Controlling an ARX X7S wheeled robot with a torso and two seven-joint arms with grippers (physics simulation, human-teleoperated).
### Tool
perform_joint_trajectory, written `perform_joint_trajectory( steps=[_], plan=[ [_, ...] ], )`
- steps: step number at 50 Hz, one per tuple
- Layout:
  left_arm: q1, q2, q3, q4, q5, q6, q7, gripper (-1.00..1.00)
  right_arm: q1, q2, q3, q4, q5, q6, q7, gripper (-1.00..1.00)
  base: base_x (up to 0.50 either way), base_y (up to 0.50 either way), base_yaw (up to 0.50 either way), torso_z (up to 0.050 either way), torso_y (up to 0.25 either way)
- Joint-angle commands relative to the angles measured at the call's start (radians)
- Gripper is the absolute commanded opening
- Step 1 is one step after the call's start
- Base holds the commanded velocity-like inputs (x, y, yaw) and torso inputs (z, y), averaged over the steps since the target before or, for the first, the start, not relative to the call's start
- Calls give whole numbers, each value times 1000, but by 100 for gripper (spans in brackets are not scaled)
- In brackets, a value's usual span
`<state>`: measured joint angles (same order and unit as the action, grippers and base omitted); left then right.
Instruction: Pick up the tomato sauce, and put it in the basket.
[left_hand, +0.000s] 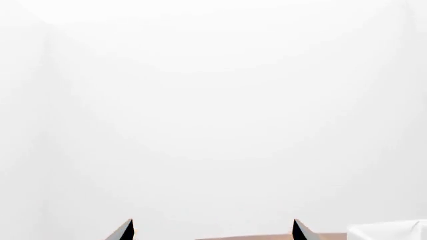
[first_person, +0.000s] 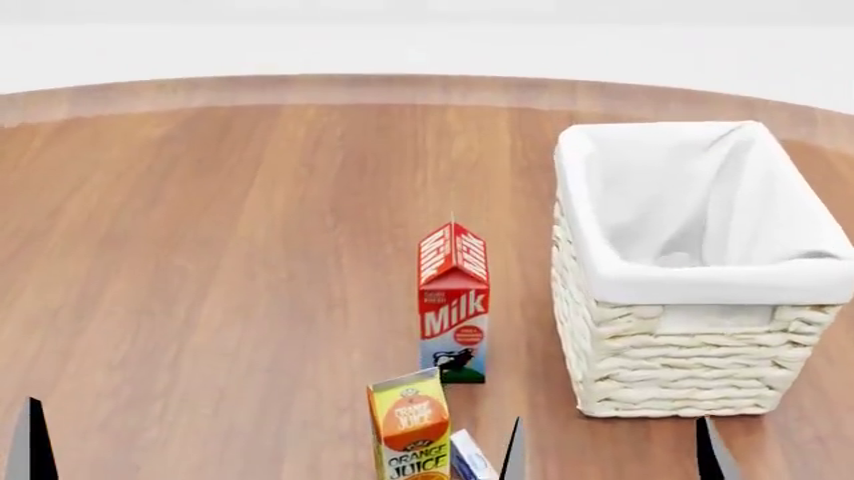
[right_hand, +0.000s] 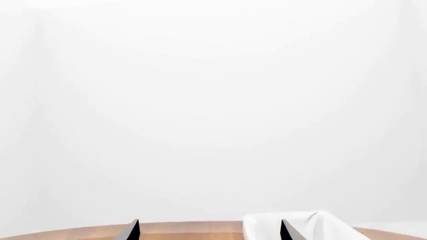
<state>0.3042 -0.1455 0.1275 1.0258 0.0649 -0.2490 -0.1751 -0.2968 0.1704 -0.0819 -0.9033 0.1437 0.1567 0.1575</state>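
The tomato sauce does not show in any view. The basket (first_person: 694, 350), cream wicker with white cloth lining, stands on the right of the wooden table, and its inside looks empty. My right gripper (first_person: 610, 455) is open at the bottom edge of the head view, just in front of the basket's near wall. Its wrist view shows the two fingertips wide apart (right_hand: 210, 231) with the basket's cloth rim (right_hand: 263, 227) beyond them. My left gripper (left_hand: 213, 231) is open too, holding nothing. Only one of its fingertips (first_person: 34, 440) shows in the head view, at the bottom left.
A red and white milk carton (first_person: 454, 300) stands upright left of the basket. An orange juice carton (first_person: 411, 430) stands nearer to me, with a blue and white box corner (first_person: 470, 458) beside it. The round table's far edge (first_person: 400, 85) meets a white wall.
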Motion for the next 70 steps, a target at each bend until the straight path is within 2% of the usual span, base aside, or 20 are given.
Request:
perform_joint_trajectory(
  steps=[1, 8, 12, 15, 20, 26, 29, 38, 45, 54, 56, 59, 70],
  plan=[
    [-3, -9, 3, -1, -9, -5, -9, 100, 4, 7, -7, 9, 2, -3, 16, 100, 500, 0, 0, 0, 0],
    [-10, -13, 6, -9, -12, -9, -15, 100, -4, 15, 7, 0, 32, -31, 17, 100, 71, 0, 0, 0, 2],
    [-16, -14, 14, -19, -11, -11, -19, 100, -15, 54, 50, -66, 96, -5, 8, 100, 0, 0, 0, 0, 0],
    [-17, -17, 12, -25, -16, -9, -22, 100, -78, 113, 134, -96, 181, -11, -18, 100, 0, 0, 0, 0, 0],
    [-20, -18, 21, -42, -11, -4, -30, 100, -212, 188, 278, -95, 218, -56, -50, 100, 0, 0, 0, 0, 0],
    [-18, -22, 37, -33, 1, -10, -35, 100, -353, 220, 446, -69, 333, -105, -77, 100, 0, 0, 0, 0, 0],
    [-19, -23, 38, -33, 2, -13, -39, 100, -397, 213, 472, -46, 323, -136, -100, 100, 0, 0, 0, 0, 0],
    [-24, -29, 50, -31, 13, -18, -49, 100, -472, 175, 455, 54, 230, -144, -158, 100, 0, 0, 0, 0, 0],
    [-23, -34, 60, -37, 19, -14, -55, 100, -410, 117, 385, 217, 152, -210, -177, 100, 0, 0, 0, 0, 0],
    [-26, -38, 73, -43, 27, -14, -64, 100, -375, 78, 322, 406, 143, -254, -212, 100, 0, 0, 0, 0, 0],
    [-27, -39, 74, -43, 26, -15, -65, 100, -377, 86, 324, 375, 162, -215, -203, 100, 0, 0, 0, 0, 0],
    [-27, -41, 76, -43, 26, -16, -68, 100, -369, 69, 301, 441, 139, -265, -221, 100, 0, 0, 0, 0, 0],
    [-32, -48, 80, -50, 22, -14, -76, 100, -360, 56, 264, 497, 129, -272, -230, 100, 0, 0, 0, 0, 0]
  ],
)
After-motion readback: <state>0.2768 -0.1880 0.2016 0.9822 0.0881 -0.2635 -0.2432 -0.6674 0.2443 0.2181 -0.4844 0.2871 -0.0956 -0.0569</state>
